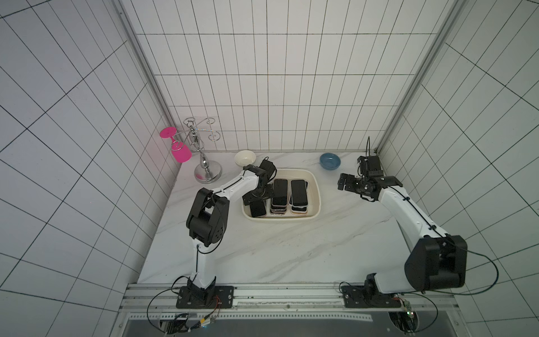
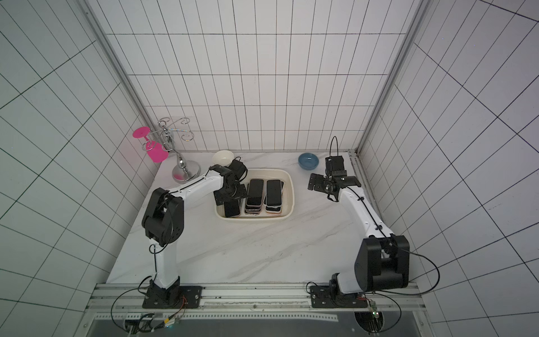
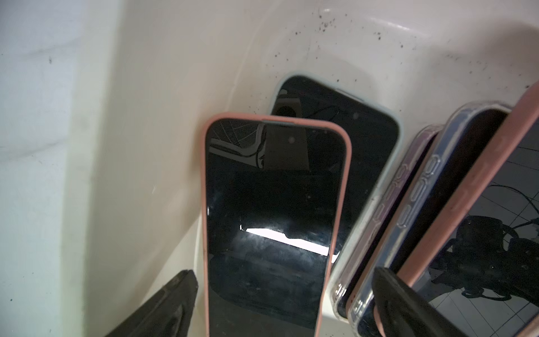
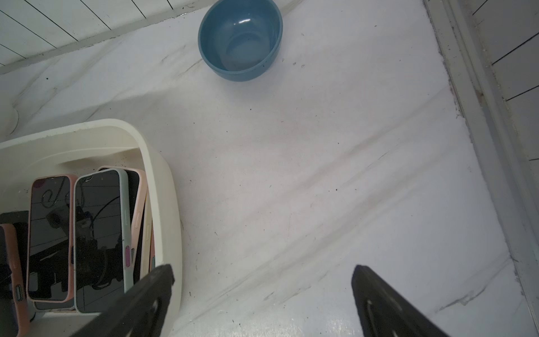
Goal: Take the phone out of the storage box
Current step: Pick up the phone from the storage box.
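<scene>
Left end effector [image 1: 257, 200] and right end effector [image 1: 346, 182] both wide open, nothing gripped. All phones sit in the storage box [image 1: 282, 218].

In both top views, the box is mid-way across the bench [image 1: 291, 251] with three stacks of phones inside, screens up. The left end effector is down in the box's left end over the left stack [image 1: 258, 209]. The right end effector hangs over bare bench, well right of the box and near the blue bowl [image 1: 330, 161]. Left wrist: jaws spread either side of the pink-cased phone [image 3: 274, 221], fingers [image 3: 175, 297] clear of its edges. It lies skewed on a pale-cased phone [image 3: 364, 140] by the box wall. Right wrist: jaws apart above the bench, with the box corner and blue bowl in frame.
</scene>
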